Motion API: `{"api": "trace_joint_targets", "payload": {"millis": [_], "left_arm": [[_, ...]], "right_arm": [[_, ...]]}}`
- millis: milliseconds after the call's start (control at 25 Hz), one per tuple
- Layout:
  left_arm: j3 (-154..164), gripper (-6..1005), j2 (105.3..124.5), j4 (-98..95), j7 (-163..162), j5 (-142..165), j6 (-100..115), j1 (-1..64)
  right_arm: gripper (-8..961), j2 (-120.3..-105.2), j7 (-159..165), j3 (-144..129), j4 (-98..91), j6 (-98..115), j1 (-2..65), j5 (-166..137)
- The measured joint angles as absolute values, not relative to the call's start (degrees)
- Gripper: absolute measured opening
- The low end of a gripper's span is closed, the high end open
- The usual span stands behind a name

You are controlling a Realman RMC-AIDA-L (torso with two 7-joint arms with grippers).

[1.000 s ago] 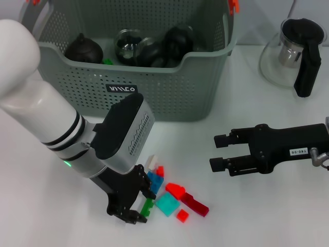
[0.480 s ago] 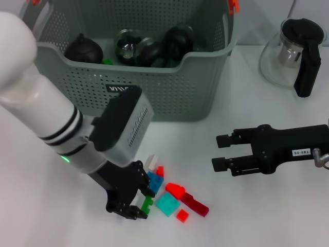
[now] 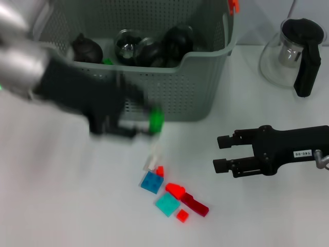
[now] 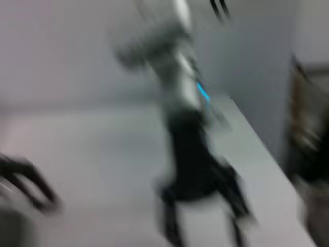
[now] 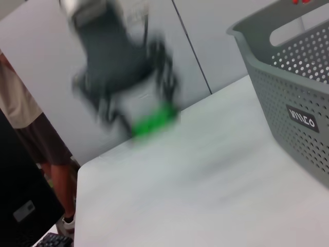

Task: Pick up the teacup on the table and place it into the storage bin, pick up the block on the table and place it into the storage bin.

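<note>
The green block [image 3: 156, 120] hangs above the table [image 3: 61, 206], pinched at the tip of the left hand [image 3: 146, 122], just in front of the storage bin's [image 3: 175, 92] near wall, at about the level of its lower half. It is a small, bright green piece; it is smeared, so I cannot make out its shape. In the right wrist view the same green block [image 5: 154, 121] shows under the dark fingers of the left hand [image 5: 149, 116], lifted clear of the white surface.

The storage bin is a large grey-green basket with perforated walls, a small black label with white lettering on the front and an orange clip [image 3: 234, 5] at its rim. Inside it lie several dark rounded pieces: a dark brown teapot-like pot [image 3: 85, 49] at the left end, a clear glass vessel [image 3: 128, 43] in the middle and glossy black pieces [image 3: 175, 41] beside it.

On the table below the raised block the other pieces stay scattered: a whitish block [image 3: 151, 163], a blue one [image 3: 152, 182], a teal square [image 3: 167, 204] and several red ones [image 3: 186, 198], close together.

The right hand [image 3: 222, 153] lies low over the table, well to the right of the blocks, its two fingers apart and holding nothing. Beyond it, at the table's far right, stands a glass pitcher [image 3: 295, 51] with a black handle and lid.
</note>
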State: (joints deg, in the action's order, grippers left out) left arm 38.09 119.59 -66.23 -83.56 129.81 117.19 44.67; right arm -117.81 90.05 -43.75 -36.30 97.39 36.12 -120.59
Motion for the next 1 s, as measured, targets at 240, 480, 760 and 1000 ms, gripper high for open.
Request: {"api": "trace_joint_targets", "payload": {"millis": [240, 480, 760, 1000], "left_arm": [[34.60, 458, 116.58, -62.04, -92.07, 120.20, 102.43, 47.59], [40.58, 474, 116.21, -52.60, -97.03, 121.55, 76.44, 50.59], [49.37, 493, 116.18, -45.14, -99.62, 123.48, 55.98, 51.48], [49.82, 510, 116.38, -43.68, -101.12, 124.53, 51.11, 51.58]], "right_arm": [[790, -117.78, 89.57, -43.92, -36.30, 98.11, 36.55, -120.58], [790, -117.94, 89.50, -44.07, -36.30, 98.20, 36.73, -120.71], [790, -118.04, 89.39, -44.21, -36.30, 98.21, 36.84, -120.72], [791, -118.04, 89.38, -44.21, -36.30, 98.34, 36.54, -120.72]]}}
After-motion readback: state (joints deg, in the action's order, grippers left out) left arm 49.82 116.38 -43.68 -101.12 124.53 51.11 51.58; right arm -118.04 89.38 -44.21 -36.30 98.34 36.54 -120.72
